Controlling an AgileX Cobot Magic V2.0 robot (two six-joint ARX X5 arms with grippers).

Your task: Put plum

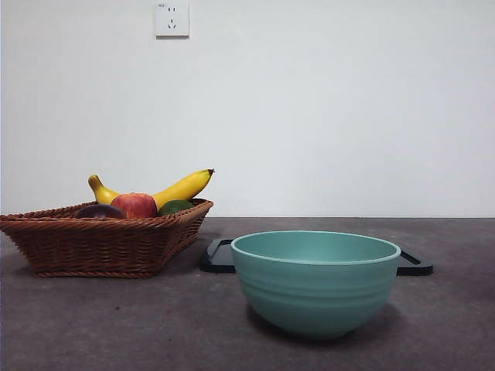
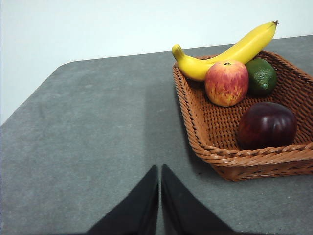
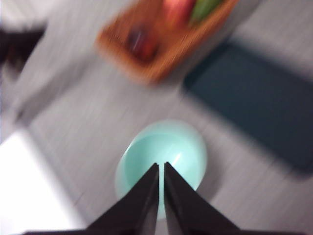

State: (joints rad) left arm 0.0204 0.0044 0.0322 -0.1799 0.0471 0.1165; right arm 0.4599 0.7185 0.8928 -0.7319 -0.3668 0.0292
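The dark purple plum (image 2: 267, 125) lies in the near corner of a wicker basket (image 2: 210, 149), and its top shows over the basket rim at the left of the front view (image 1: 99, 211). My left gripper (image 2: 160, 171) is shut, over bare table beside the basket and apart from it. My right gripper (image 3: 161, 169) is shut too, high above the teal bowl (image 3: 164, 156); its view is blurred. In that blur the plum (image 3: 141, 41) is a dark spot in the basket (image 3: 161, 44). Neither gripper shows in the front view.
The basket (image 1: 100, 239) also holds a banana (image 1: 182, 188), a red-yellow apple (image 1: 134, 205) and a green fruit (image 1: 175, 206). The teal bowl (image 1: 315, 282) stands front and centre, with a flat dark tray (image 1: 220, 259) behind it. A wall runs along the back.
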